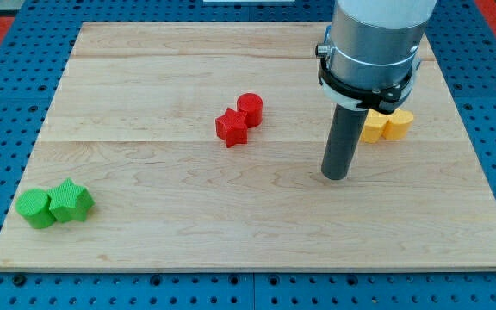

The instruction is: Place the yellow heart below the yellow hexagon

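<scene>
Two yellow blocks sit touching at the view's right, partly hidden behind the arm. The left one's top is partly hidden, but the right one shows nearly whole, so I can tell that the right one is the heart and the left one the hexagon. My tip rests on the board, below and to the left of the yellow pair, a short gap away from them.
A red star touches a red cylinder near the board's middle. A green cylinder-like block and a green star sit together at the lower left. The wooden board lies on a blue pegboard.
</scene>
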Controlling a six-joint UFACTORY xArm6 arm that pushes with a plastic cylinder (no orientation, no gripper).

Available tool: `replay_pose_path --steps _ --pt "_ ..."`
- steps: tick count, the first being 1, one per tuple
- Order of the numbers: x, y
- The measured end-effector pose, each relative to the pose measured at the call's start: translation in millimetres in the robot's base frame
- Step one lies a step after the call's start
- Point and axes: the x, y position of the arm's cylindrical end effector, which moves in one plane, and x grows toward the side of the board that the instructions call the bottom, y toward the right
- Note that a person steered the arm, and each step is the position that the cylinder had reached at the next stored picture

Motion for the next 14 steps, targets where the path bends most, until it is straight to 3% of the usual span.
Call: replay_pose_path --steps 4,5,7,9,11,13,14 --pt "-18 10" --pt "-49 -35" --pt "-121 -7" --pt "-116 87" --pt "-60 83" --pt "-90 124" --pt "-45 126"
